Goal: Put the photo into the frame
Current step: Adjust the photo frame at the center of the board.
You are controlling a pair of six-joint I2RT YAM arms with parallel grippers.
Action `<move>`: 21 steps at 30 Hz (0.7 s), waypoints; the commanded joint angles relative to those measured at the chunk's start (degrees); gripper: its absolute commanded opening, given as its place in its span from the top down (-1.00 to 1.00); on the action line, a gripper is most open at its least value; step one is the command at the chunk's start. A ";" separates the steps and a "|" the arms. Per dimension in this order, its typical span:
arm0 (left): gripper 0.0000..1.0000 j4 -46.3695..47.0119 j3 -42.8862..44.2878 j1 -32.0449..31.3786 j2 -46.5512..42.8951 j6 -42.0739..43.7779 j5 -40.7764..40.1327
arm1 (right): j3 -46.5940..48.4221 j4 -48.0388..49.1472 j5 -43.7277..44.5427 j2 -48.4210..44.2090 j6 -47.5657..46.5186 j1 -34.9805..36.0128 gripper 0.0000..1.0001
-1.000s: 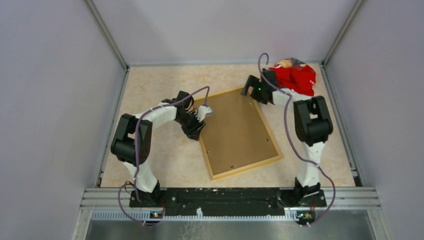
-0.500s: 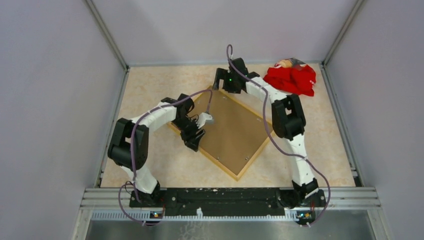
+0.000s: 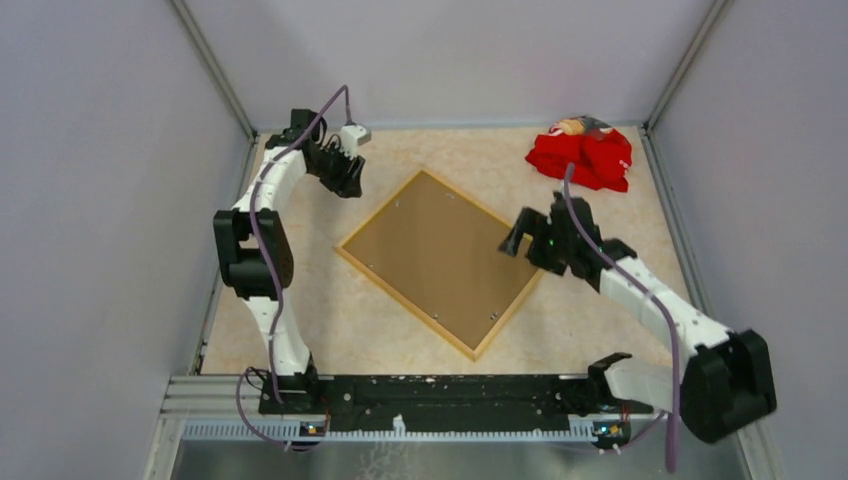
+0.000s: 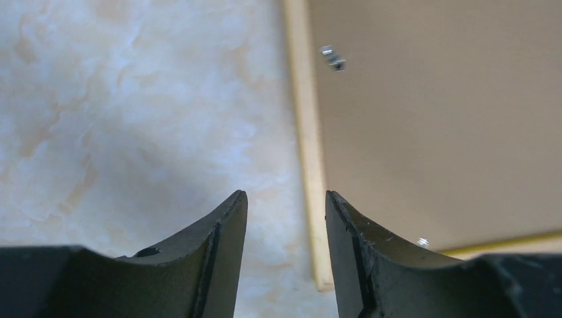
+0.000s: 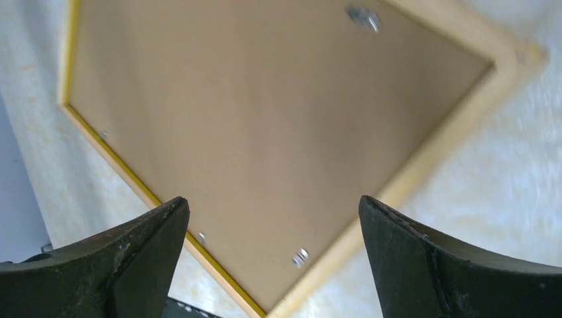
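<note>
The frame (image 3: 351,248) lies face down mid-table, turned like a diamond, its pale wood back up and a thin yellow edge showing. A plain brown backing board (image 3: 440,260) fills it, held by small metal tabs. The photo is out of view. My left gripper (image 3: 347,178) hovers open and empty at the far left, beyond the frame's upper-left side; its wrist view shows the frame's rim (image 4: 309,132) running between the fingertips (image 4: 233,218). My right gripper (image 3: 512,240) hangs wide open over the frame's right corner, holding nothing; its wrist view looks down on the board (image 5: 265,119) and rim (image 5: 450,139).
A crumpled red cloth (image 3: 585,157) lies at the back right corner. Grey walls with metal rails enclose the table on three sides. The arm bases stand on the black bar (image 3: 440,392) at the near edge.
The frame turned from slanted to a diamond pose, then stayed. My left arm swung from the frame's left edge to the far left. My right arm pulled back from the far corner to the right corner.
</note>
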 commanded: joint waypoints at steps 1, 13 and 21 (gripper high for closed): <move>-0.04 1.77 3.96 3.06 7.83 -4.40 -2.45 | -13.76 -2.49 -0.64 -11.66 8.52 0.44 -0.97; 0.09 4.36 -7.08 2.94 8.77 -2.52 2.90 | -18.22 6.99 -4.00 -6.51 7.69 -2.16 -0.97; 0.04 -0.30 -21.30 -0.17 0.38 7.76 5.42 | -9.44 16.52 -9.63 6.74 4.81 -8.54 -0.97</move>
